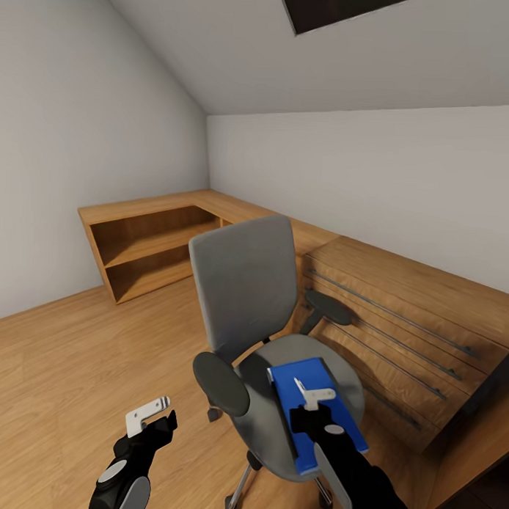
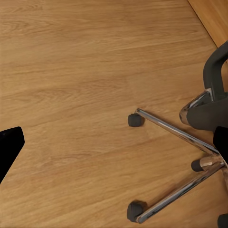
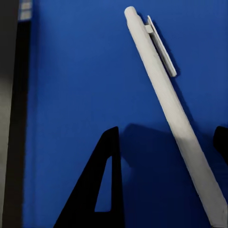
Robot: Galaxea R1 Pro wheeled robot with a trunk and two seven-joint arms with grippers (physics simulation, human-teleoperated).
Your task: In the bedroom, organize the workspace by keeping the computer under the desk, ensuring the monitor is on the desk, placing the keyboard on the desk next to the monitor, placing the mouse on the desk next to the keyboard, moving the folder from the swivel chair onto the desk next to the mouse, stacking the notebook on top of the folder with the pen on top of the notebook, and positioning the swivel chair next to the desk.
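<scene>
The right pincer (image 1: 313,395) hangs wide over the folder (image 1: 319,411) on the chair (image 1: 246,283), straddling a light, slick pen (image 3: 171,114); mid-barrel suits.

- The left arm (image 1: 122,481) is reaching forward and low on the robot's left side, black with grey joint caps.
- The left gripper (image 1: 147,414) is pointing forward and slightly up, its pale fingers (image 1: 140,418) showing a gap between them, nothing held.
- In the left wrist view, two dark fingertips are showing at the picture's edges.
- The right arm (image 1: 357,478) is stretching forward from the lower right.
- The right gripper (image 1: 313,394) is pointing down and forward, its pale fingers (image 1: 320,394) parted.
- In the right wrist view, the two dark fingers (image 3: 97,190) are standing well apart, gripping nothing.
</scene>
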